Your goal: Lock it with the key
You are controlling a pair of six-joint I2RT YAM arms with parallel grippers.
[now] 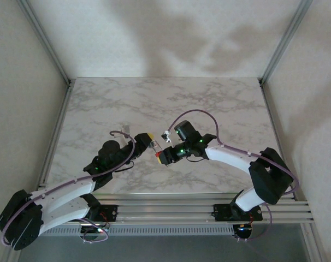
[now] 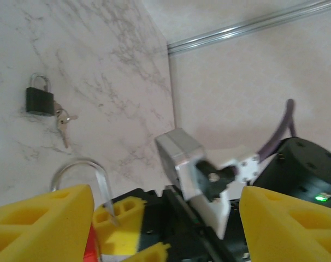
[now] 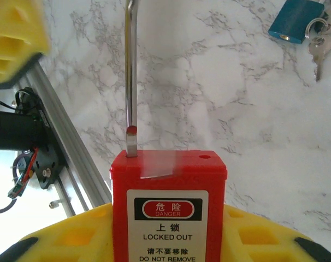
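The right gripper (image 3: 168,237) is clenched on the red plastic safety padlock (image 3: 168,202) over the middle of the white marble table (image 1: 209,103); its steel shackle (image 3: 131,71) stands raised; the left gripper (image 2: 165,218), just left of it, is released, pads well apart; a small teal-blue padlock (image 2: 40,101) with keys lies apart on the table.
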